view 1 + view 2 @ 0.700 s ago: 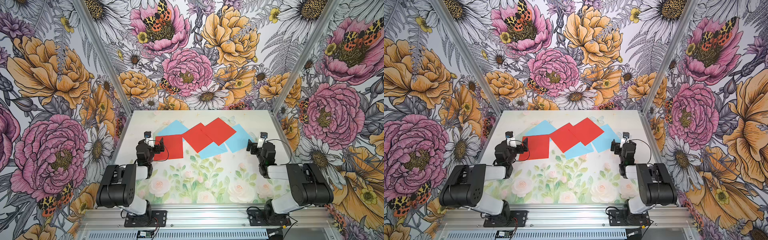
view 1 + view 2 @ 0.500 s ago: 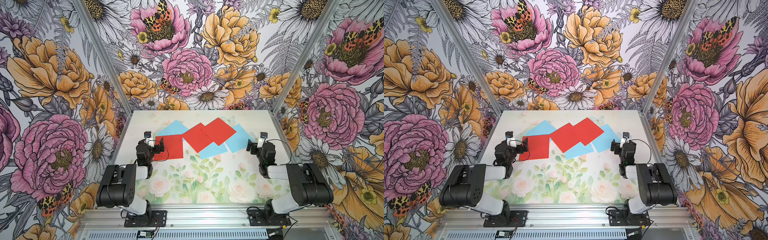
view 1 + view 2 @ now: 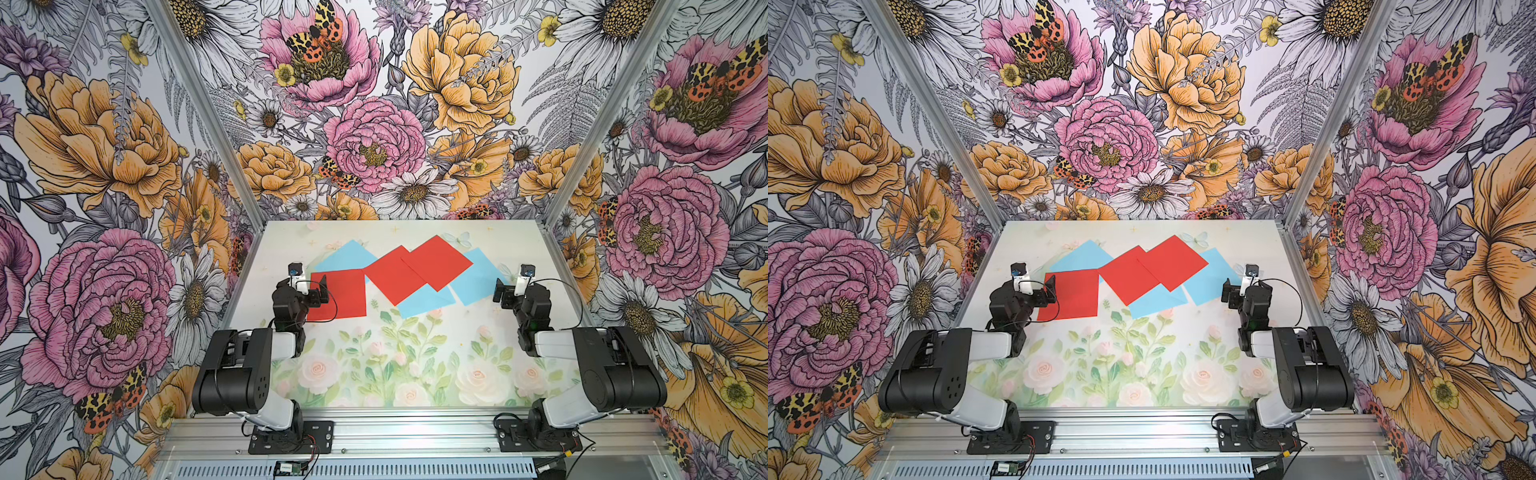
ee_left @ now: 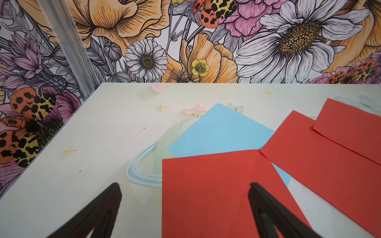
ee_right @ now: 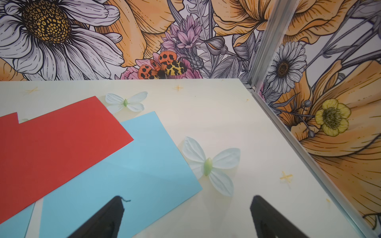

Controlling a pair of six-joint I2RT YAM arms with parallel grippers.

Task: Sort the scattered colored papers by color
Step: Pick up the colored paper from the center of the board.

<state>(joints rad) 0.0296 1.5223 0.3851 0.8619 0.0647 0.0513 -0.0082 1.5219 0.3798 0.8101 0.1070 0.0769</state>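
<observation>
Six colored papers lie overlapping in a chain across the far half of the tabletop: a red sheet (image 3: 340,293) at the left, two red sheets (image 3: 392,274) (image 3: 436,262) in the middle, and blue sheets at the far left (image 3: 345,257), centre (image 3: 424,301) and right (image 3: 478,276). My left gripper (image 4: 184,185) is open and low over the left red sheet's (image 4: 216,185) left edge, one finger over paper and one over bare table. My right gripper (image 5: 187,197) is open at the right blue sheet's (image 5: 123,171) corner, holding nothing.
Floral walls and aluminium posts (image 3: 552,195) close in the table (image 3: 415,374) on three sides. Printed butterflies (image 5: 208,164) and roses mark the tabletop. Both arm bases sit on the front rail (image 3: 415,432).
</observation>
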